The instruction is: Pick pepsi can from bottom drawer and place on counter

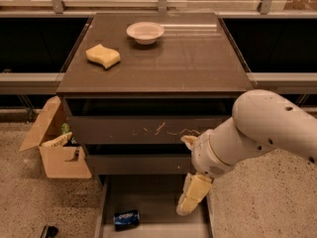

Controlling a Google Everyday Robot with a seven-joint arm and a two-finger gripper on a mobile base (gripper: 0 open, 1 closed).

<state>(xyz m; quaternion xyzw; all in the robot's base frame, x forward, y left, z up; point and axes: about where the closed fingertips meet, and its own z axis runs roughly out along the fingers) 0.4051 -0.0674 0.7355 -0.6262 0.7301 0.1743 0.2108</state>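
Observation:
The pepsi can (126, 218) lies on its side at the front left of the open bottom drawer (156, 195). It is blue with white lettering. My gripper (187, 205) hangs at the end of the white arm over the drawer's right half. It is to the right of the can and a little above it, and does not touch it. The counter (163, 63) is the dark brown top of the cabinet, above and behind the gripper.
A yellow sponge (103, 56) and a white bowl (145, 32) sit on the counter. The scratched upper drawer (148, 129) and the middle drawer (138, 162) stand slightly out. An open cardboard box (57, 145) stands on the floor at the left. A small dark object (48, 230) lies near the bottom left.

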